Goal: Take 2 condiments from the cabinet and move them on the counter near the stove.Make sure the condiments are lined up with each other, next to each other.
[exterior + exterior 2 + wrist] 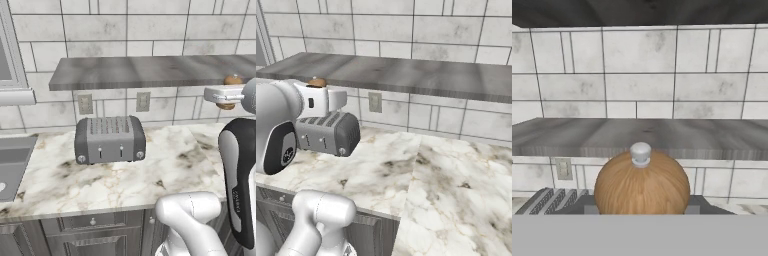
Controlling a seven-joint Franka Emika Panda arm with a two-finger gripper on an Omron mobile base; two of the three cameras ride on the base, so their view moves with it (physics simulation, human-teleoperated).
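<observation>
Pincer (641, 212) grasping wooden shaker (642, 182) w/ silver knob; no readable labels.

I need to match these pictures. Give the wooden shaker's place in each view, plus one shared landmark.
Left base view: wooden shaker at far right, at shelf height.
Right base view: upper left, its top peeking above the white hand.
Hand view: large, bottom centre.
Shared landmark: the grey toaster, on the counter.
</observation>
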